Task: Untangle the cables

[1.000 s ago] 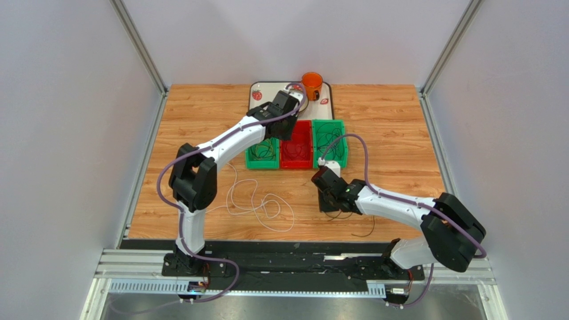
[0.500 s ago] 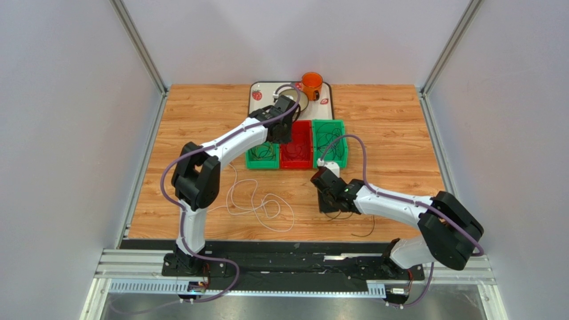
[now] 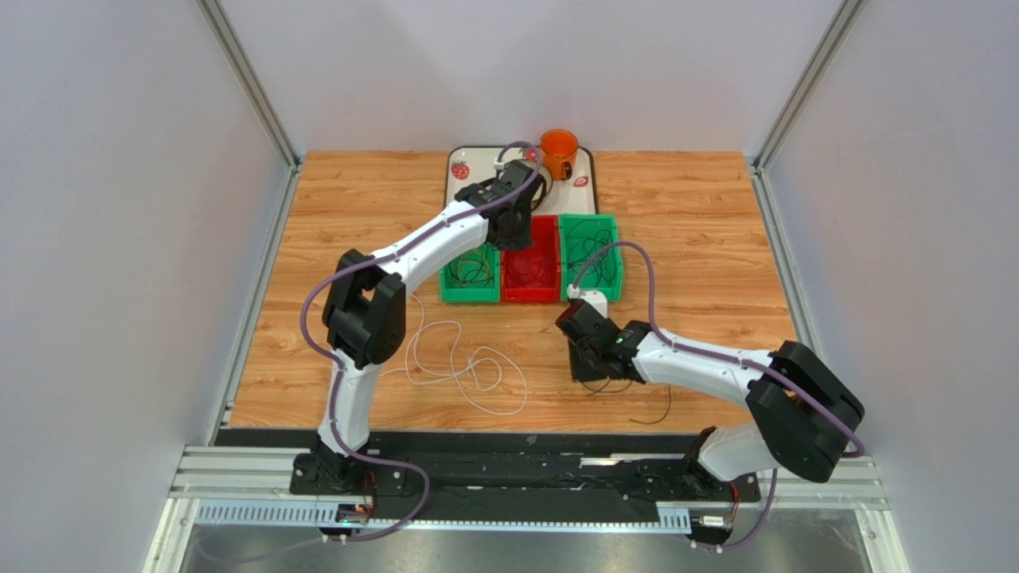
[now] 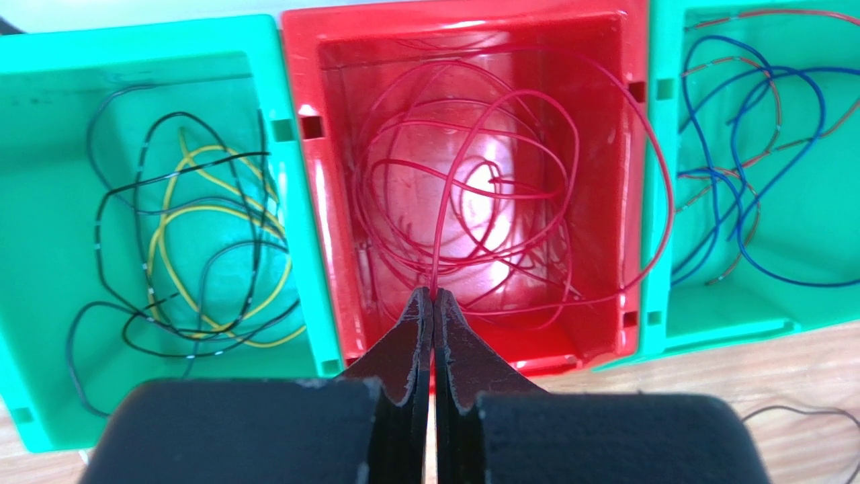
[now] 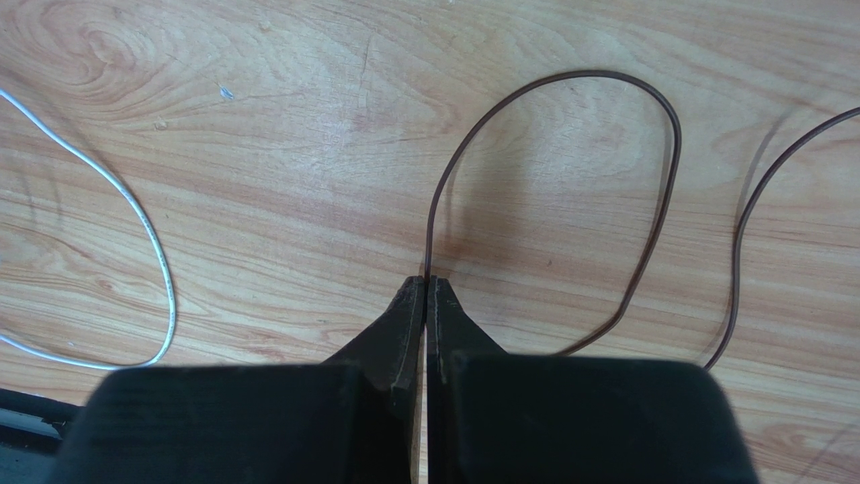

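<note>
My left gripper point(image 4: 434, 293) hangs over the red bin point(image 4: 464, 18) and is shut on a thin red cable point(image 4: 437, 242), which runs up from the fingertips into the tangle of red loops inside. In the top view this gripper point(image 3: 519, 234) is at the bin's far end. My right gripper point(image 5: 427, 280) is low over the wooden table, shut on a brown cable point(image 5: 585, 73) that loops away across the wood. From above, the right gripper point(image 3: 589, 365) sits near the table's front edge, right of centre, with dark strands point(image 3: 622, 386) beside it. A white cable point(image 3: 461, 364) lies loose to its left.
A green bin point(image 4: 61, 61) with black and yellow wires sits left of the red one, and a green bin point(image 4: 808, 303) with blue and red wires sits to its right. An orange mug point(image 3: 557, 152) stands on a white mat point(image 3: 470, 159) behind the bins.
The left arm's elbow has swung right and the left gripper has shifted slightly over the red bin. The right arm has hardly moved.
</note>
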You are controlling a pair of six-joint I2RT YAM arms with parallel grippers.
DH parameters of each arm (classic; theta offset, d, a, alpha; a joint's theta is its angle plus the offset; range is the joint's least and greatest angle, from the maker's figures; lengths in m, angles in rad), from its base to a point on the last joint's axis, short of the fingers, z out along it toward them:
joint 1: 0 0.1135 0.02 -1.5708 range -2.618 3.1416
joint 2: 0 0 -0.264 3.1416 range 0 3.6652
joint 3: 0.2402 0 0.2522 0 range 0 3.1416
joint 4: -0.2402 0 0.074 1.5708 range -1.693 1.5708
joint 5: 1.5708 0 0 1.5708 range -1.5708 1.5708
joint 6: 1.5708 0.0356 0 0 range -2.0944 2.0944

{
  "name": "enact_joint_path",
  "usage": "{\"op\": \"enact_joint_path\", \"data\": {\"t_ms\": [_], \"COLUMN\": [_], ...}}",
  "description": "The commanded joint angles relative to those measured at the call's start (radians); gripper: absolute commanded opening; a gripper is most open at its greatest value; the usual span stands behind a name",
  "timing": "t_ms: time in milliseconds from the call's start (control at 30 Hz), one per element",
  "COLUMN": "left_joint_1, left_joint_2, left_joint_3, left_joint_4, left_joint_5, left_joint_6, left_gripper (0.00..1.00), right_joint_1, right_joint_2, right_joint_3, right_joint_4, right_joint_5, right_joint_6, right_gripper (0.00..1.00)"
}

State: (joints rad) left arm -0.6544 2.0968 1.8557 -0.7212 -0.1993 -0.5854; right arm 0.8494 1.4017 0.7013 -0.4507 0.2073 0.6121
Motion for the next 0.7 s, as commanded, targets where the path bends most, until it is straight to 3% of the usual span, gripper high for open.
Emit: {"op": "enact_joint_path", "data": {"t_ms": [0,100,133,233,467,667], "left_joint_1": [-0.005,-0.005,-0.005,-0.005,-0.005,-0.010], "left_joint_2": [0.031,0.042,0.023,-0.038,-0.150,-0.348], "left_joint_3": [0.071,0.091,0.083,0.040,0.023,-0.050], "left_joint_4": [0.014,-0.012,-0.006,0.032,0.019,-0.006], "left_joint_5": [0.049,0.051,0.044,0.037,0.054,0.057], "left_joint_6": [0.021,0.050,0.055,0.071,0.087,0.110], "left_gripper": [0.00,0.40,0.61,0.83,0.87,0.88], "right_joint_1": [-0.004,-0.004,-0.004,-0.004,-0.003,0.048], "right_joint_2": [0.006,0.006,0.006,0.005,-0.026,-0.075], "right_joint_3": [0.035,0.033,0.033,0.035,0.021,0.049], "right_joint_4": [0.032,0.030,0.029,0.032,0.040,0.043], "right_joint_5": [0.006,0.006,0.006,0.007,0.012,0.023], "right_joint_6": [-0.008,-0.008,-0.008,-0.008,-0.005,-0.044], "right_gripper": [0.00,0.00,0.00,0.00,0.00,0.00]}}
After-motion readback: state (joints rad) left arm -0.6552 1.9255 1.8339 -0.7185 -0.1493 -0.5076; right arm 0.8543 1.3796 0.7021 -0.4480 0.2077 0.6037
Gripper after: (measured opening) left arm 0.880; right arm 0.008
